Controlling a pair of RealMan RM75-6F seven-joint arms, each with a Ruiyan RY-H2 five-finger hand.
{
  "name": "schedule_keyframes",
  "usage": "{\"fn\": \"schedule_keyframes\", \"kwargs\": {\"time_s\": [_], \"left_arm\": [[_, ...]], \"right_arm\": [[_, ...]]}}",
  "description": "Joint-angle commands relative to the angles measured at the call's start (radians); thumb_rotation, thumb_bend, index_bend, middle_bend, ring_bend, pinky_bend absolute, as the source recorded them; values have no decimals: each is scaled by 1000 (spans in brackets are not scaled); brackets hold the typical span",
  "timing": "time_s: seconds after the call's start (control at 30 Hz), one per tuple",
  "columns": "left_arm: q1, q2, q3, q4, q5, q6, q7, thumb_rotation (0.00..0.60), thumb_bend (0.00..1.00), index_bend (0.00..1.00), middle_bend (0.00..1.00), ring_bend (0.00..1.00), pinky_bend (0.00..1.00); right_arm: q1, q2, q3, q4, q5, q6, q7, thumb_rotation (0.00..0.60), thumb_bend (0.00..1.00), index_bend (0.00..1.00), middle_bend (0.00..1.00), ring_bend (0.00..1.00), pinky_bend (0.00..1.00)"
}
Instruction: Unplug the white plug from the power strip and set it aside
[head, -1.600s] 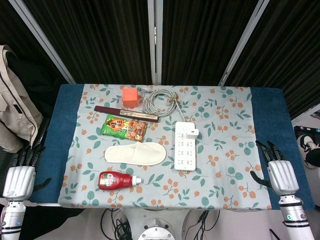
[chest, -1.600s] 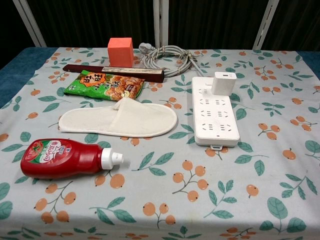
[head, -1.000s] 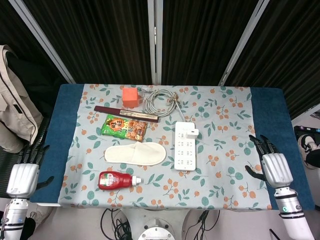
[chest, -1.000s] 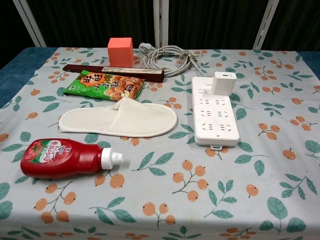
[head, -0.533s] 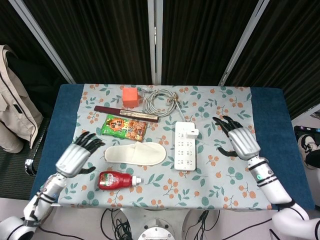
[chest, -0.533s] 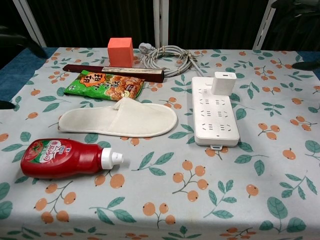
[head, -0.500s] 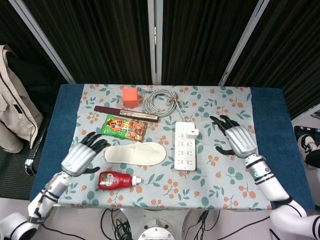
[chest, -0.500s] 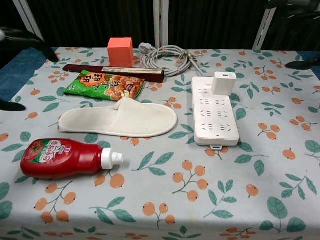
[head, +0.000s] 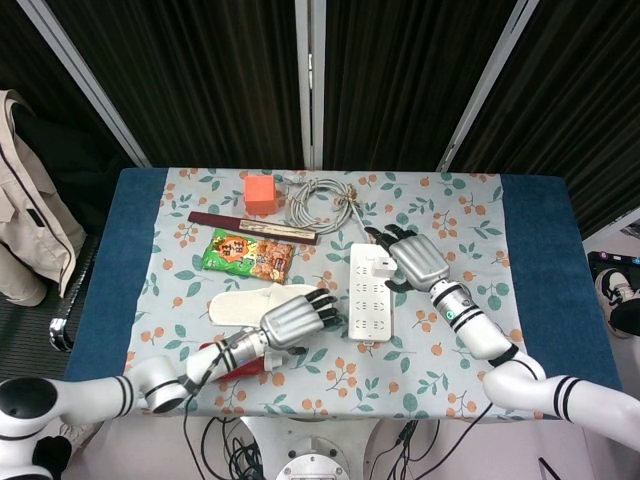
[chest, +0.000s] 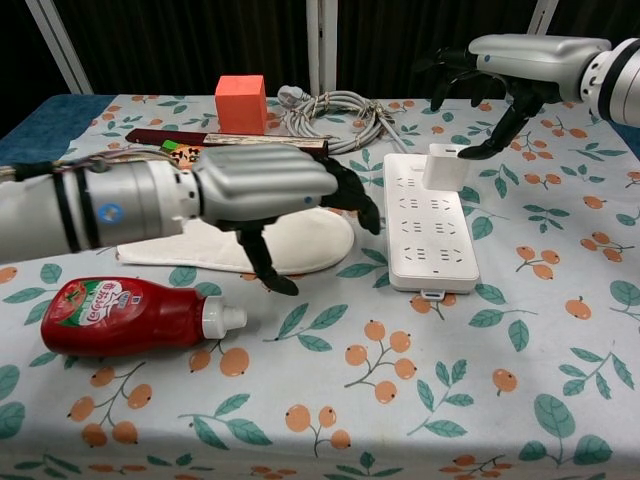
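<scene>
Looking at the white plug (chest: 446, 165), I see a small hard block standing in the far end of the power strip (chest: 428, 233). I think it is light but stuck in tight, with smooth sides. I would pinch its two flat sides. My right hand (chest: 497, 68) hangs just above it, fingers apart, holding nothing. My left hand (chest: 265, 190) is spread and empty too, near the strip.

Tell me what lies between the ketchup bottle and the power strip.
In the chest view, only bare flowered tablecloth separates the ketchup bottle from the power strip; the left hand hovers above that stretch.
</scene>
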Motion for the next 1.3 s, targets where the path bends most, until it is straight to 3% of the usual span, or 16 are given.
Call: {"fn": "schedule_keyframes", "kwargs": {"time_s": [0.03,0.47,0.87,1.3], "left_arm": [[-46,-46,5,44,-3,-18,-33,600,145,219,217,93,116],[-109,-136,48,155,-27,26,-142,600,139,201,214,93,120],[-132,-183,73,228,-50,59,-176,600,137,201,214,93,120],[-140,-201,92,268,-80,69,-205,600,134,201,214,93,119]], "right_arm": [[25,-30,-16,42,7,-13,-21,600,162,64,245,107,281],[78,-112,-62,167,-15,-47,-9,600,162,104,272,135,307],[88,-178,-88,269,-47,-24,18,600,245,313,388,225,385],[85,-220,-104,340,-56,-7,29,600,297,448,467,333,463]]}}
